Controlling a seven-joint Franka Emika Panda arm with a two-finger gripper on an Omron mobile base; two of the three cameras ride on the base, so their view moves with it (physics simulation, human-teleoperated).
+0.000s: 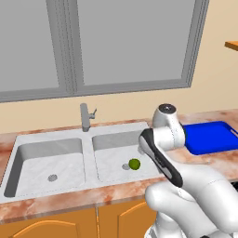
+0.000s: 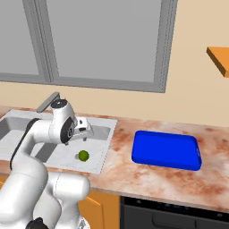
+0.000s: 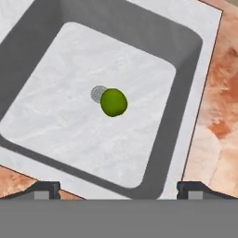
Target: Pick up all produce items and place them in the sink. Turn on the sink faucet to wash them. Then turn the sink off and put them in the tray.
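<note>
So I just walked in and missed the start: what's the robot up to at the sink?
The arm is working over the right bowl of the sink. A small green lime lies on the bowl floor right beside the drain. The gripper hangs above it, open and holding nothing. The faucet shows no water, and the blue tray sits on the counter to the right.

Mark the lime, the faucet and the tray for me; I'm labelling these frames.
lime (image 3: 114,102), hand view: middle of its green skin.
faucet (image 1: 84,117), left base view: the upright post.
tray (image 2: 166,150), right base view: bare blue floor.
</note>
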